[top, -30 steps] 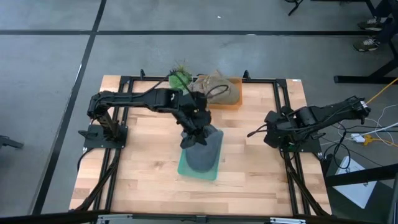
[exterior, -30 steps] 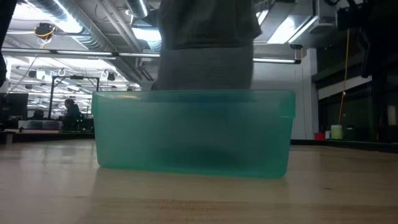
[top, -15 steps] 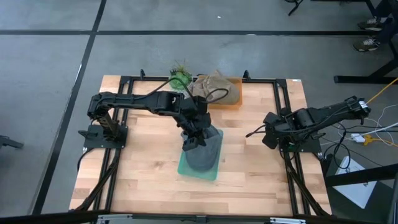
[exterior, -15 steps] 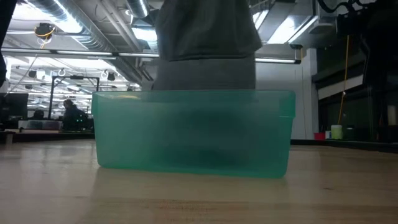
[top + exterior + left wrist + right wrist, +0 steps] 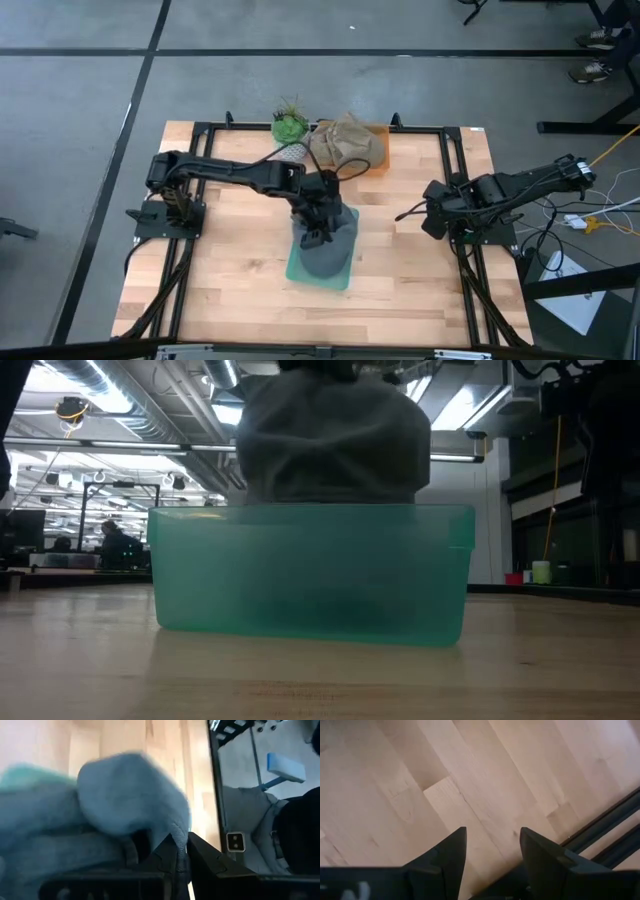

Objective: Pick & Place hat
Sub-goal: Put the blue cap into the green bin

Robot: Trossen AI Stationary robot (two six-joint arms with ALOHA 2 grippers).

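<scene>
Left claw pinches grey hat in teal bin; right claw half open.

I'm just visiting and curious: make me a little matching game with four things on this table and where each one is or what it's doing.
Things:
1. grey hat
2. left gripper
3. right gripper
4. tan hat

Places or states:
A. fingers open over bare wood near the table's right side
B. in the orange bin at the table's far edge
C. sticking up out of the teal bin
D. fingers shut on grey cloth

Pairs: 1-C, 2-D, 3-A, 4-B
</scene>
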